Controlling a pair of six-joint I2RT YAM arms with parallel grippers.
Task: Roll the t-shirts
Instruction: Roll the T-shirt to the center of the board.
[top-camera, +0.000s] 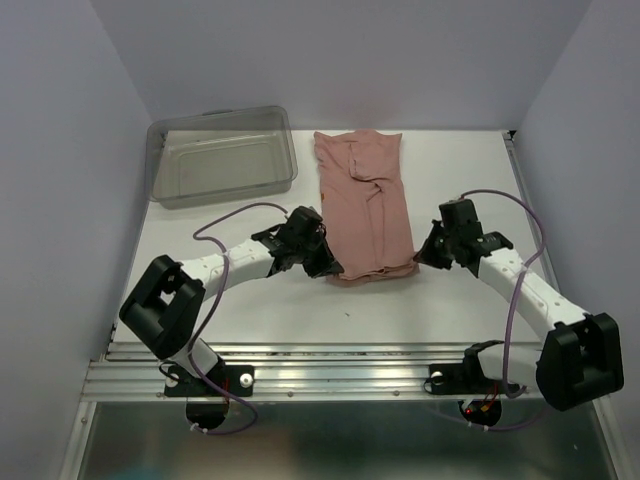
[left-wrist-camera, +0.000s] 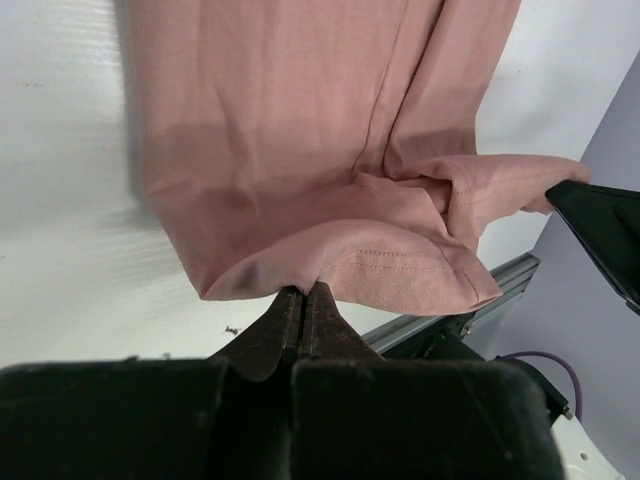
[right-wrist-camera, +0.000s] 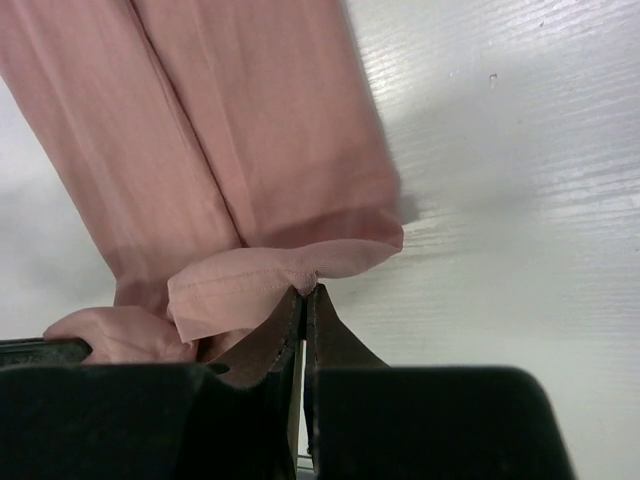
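Mid-table, just right of the clear bin (top-camera: 230, 190), lies the shirt (top-camera: 365, 200). It is folded to a long narrow strip running from the far edge of the table (top-camera: 300, 310) toward the arms. The near hem is lifted and curled at both corners.

Left gripper (top-camera: 328, 268): jaws together, pinching the near-left hem corner. Right gripper (top-camera: 425, 255): jaws together on the near-right hem corner, with a loose fold bunched beside it.

Handling (judgement): light, limp cotton in several layers. It has no stiffness and will sag between the two pinch points, and the layers may slide over one another.

Hold: the stitched hem at the two corners looks firmest. Both sides must turn over evenly or the roll will skew.

Risk: a pinch may catch the top layer only. The wrist views do not show how many layers are held.
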